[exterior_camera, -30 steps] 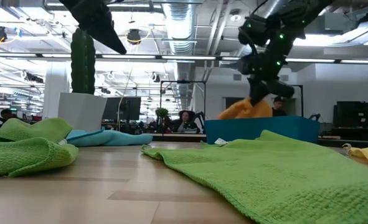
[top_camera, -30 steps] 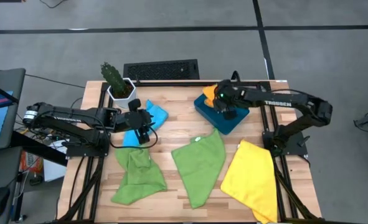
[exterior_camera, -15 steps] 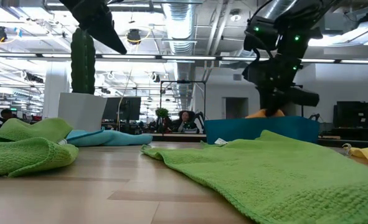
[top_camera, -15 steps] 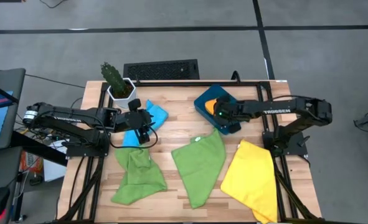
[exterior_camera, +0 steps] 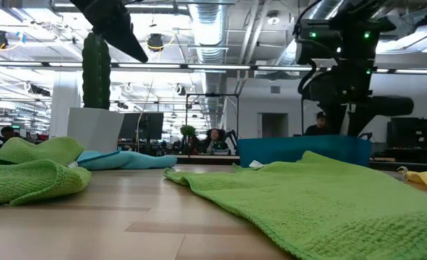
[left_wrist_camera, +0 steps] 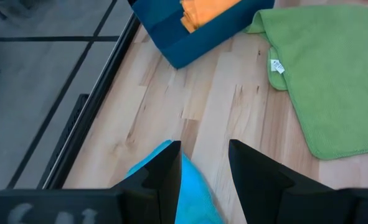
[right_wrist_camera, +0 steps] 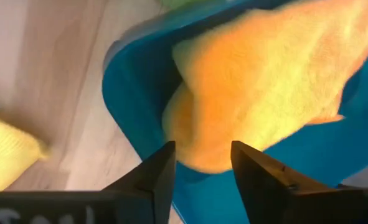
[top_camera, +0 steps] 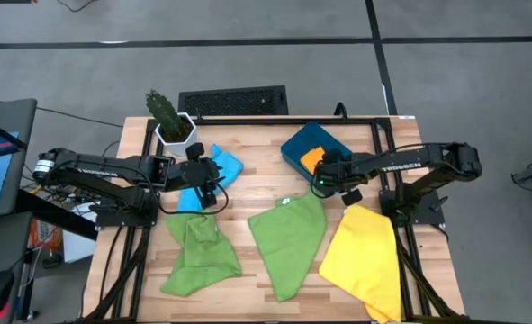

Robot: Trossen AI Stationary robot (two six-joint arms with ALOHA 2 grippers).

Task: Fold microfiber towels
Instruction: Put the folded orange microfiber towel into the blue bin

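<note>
The right end effector [top_camera: 327,177] has withdrawn, fingers apart and empty; its wrist view shows the orange towel [right_wrist_camera: 264,74] inside the bin [right_wrist_camera: 134,93].

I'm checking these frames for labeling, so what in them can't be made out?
- Orange towel: hidden in the low view by the blue bin wall.
- Yellow towel: cut off by the high view's bottom edge.
- Blue towel: mostly covered by the left gripper in its wrist view.
- Right gripper: its tips are out of frame.

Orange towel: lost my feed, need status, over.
Right gripper open, empty, beside the bin. Orange towel lies inside the bin. Left gripper open over light blue towel. Nothing in the way.
</note>
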